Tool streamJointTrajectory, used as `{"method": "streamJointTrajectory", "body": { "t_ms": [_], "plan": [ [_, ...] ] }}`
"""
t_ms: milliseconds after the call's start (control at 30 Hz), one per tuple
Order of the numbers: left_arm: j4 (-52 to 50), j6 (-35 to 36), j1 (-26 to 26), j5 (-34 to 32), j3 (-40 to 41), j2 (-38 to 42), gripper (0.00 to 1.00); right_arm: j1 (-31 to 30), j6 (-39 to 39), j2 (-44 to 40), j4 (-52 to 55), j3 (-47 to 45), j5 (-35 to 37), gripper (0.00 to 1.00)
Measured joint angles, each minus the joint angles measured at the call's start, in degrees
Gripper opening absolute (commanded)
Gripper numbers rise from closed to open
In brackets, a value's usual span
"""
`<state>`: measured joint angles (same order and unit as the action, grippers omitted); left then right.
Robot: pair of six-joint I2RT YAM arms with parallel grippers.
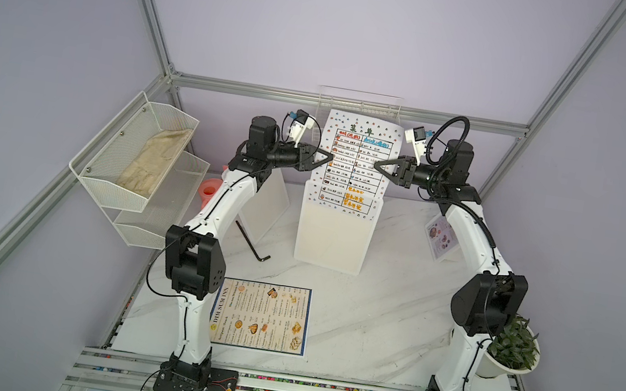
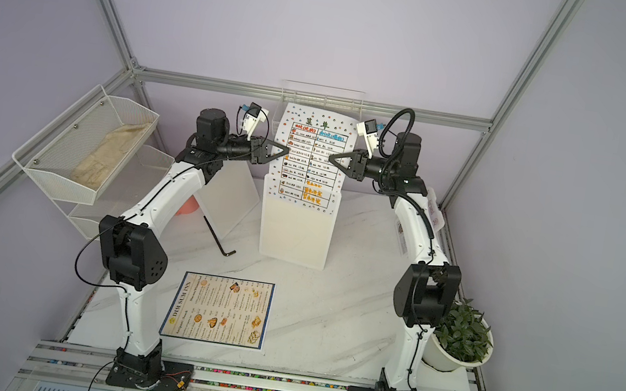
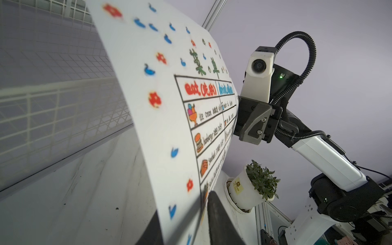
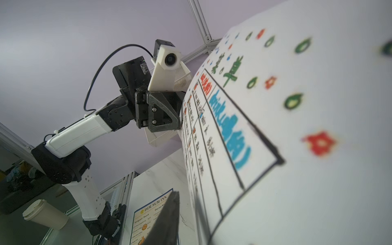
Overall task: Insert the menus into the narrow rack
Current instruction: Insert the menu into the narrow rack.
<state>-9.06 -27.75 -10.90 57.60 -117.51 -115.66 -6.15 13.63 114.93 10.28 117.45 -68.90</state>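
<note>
In both top views we see the dotted white sheet (image 1: 359, 144) standing in the rack (image 1: 331, 241), with the left end effector (image 1: 329, 158) and the right end effector (image 1: 376, 165) at its edges. Left wrist view: the fingers (image 3: 220, 222) are apart around the sheet. Right wrist view: also apart.

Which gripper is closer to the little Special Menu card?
Right. The right gripper is at the dotted sheet's edge on the card's side; the left gripper is at the opposite edge, farther off.

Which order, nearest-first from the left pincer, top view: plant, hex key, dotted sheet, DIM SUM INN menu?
1. dotted sheet: at the left pincer, centre.
2. hex key: lying left of centre.
3. DIM SUM INN menu: flat, front.
4. plant: front right.
</note>
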Motion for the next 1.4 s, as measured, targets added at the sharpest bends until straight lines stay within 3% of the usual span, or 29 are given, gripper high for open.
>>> {"method": "streamJointTrajectory", "body": {
  "t_ms": [900,1200,1400],
  "plan": [
    [0.00,-0.04,0.00,-0.39,0.00,0.00,0.29,0.44,5.68,0.57,-3.39,8.76,3.76,0.31],
    [0.00,-0.04,0.00,-0.63,0.00,0.00,0.31,0.52,7.17,1.33,-3.80,8.76,3.56,0.12],
    [-0.07,-0.24,0.00,-0.81,0.00,0.00,0.47,0.52,8.90,1.75,-5.40,8.63,2.75,0.02]
  ]
}}
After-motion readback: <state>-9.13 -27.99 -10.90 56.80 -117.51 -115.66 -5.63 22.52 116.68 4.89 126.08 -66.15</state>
